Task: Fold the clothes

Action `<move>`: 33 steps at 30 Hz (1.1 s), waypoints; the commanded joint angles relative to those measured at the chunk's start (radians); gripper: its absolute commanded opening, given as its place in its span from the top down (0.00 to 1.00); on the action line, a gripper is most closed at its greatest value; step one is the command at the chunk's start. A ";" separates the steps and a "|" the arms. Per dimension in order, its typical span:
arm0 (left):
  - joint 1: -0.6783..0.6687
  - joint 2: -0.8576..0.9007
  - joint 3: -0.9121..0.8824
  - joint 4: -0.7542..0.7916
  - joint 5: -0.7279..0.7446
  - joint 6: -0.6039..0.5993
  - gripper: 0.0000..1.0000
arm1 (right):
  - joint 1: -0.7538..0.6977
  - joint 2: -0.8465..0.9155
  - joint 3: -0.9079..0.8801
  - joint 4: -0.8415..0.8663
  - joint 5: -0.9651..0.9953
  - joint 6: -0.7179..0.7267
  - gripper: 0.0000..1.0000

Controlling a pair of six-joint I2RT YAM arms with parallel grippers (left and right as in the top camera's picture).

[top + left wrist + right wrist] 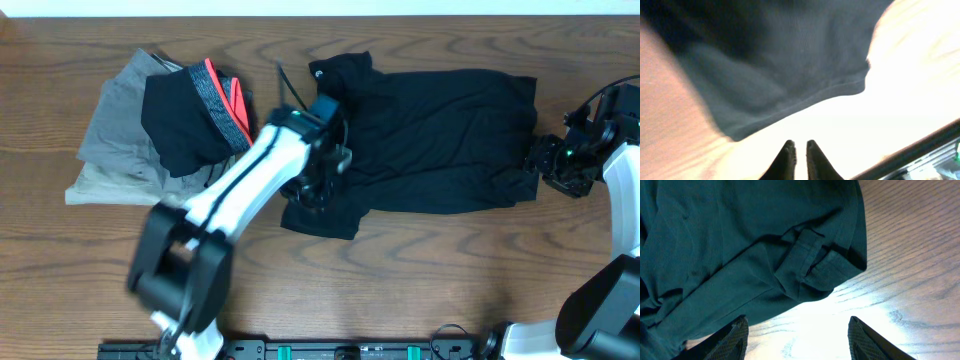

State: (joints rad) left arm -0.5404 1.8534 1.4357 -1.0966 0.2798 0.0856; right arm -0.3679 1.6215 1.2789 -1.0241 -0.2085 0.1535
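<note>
The black T-shirt (440, 140) lies spread flat across the middle of the table, with its collar end to the left. My left gripper (318, 185) hovers over the shirt's left sleeve area. In the left wrist view its fingers (800, 147) are shut and empty over bare table, just past the shirt's hem (790, 75). My right gripper (547, 162) is at the shirt's right edge. In the right wrist view its fingers (797, 330) are wide open and empty, with a turned-over hem corner of the shirt (810, 265) just ahead.
A pile of grey folded garments (115, 150) lies at the back left, with a smaller black garment with a grey-and-red waistband (190, 115) on top. A black rail (350, 350) runs along the table's front edge.
</note>
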 commanded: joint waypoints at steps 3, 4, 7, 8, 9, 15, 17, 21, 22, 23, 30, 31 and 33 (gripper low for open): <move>0.000 -0.073 0.006 0.091 -0.065 -0.015 0.85 | -0.005 -0.009 -0.022 0.019 0.002 0.014 0.37; 0.000 -0.064 -0.008 0.115 -0.075 -0.007 0.88 | -0.005 -0.009 -0.026 0.020 0.002 0.014 0.37; 0.000 -0.048 -0.085 0.190 -0.178 -0.005 0.94 | -0.005 -0.009 -0.032 0.019 0.002 0.014 0.37; 0.000 -0.046 -0.115 0.217 -0.208 -0.005 0.94 | -0.005 -0.009 -0.032 0.018 0.002 0.014 0.37; 0.002 -0.047 -0.152 0.249 -0.232 -0.005 0.94 | -0.005 -0.009 -0.032 0.018 0.002 0.014 0.37; 0.002 -0.047 -0.312 0.383 -0.244 -0.014 0.94 | -0.005 -0.009 -0.032 0.001 0.003 0.014 0.37; 0.002 -0.047 -0.340 0.405 -0.244 -0.014 0.94 | -0.005 -0.009 -0.034 -0.009 0.038 0.019 0.36; 0.002 -0.046 -0.381 0.435 -0.243 -0.035 0.94 | -0.011 -0.009 -0.063 0.011 0.217 0.116 0.29; 0.002 -0.046 -0.389 0.441 -0.243 -0.039 0.94 | -0.014 -0.009 -0.080 0.029 0.227 0.132 0.29; 0.002 -0.046 -0.396 0.444 -0.243 -0.040 0.94 | -0.016 -0.009 -0.101 0.054 0.214 0.137 0.31; 0.001 -0.046 -0.405 0.444 -0.239 -0.048 0.94 | -0.008 -0.009 -0.249 0.311 -0.073 0.087 0.36; 0.002 -0.046 -0.405 0.444 -0.239 -0.053 0.94 | -0.008 -0.009 -0.266 0.332 -0.072 0.099 0.36; 0.001 -0.046 -0.405 0.444 -0.239 -0.058 0.94 | -0.007 -0.009 -0.304 0.376 -0.082 0.120 0.36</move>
State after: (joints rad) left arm -0.5404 1.8011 1.0378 -0.6502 0.0513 0.0479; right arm -0.3786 1.6211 1.0164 -0.6746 -0.2184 0.2440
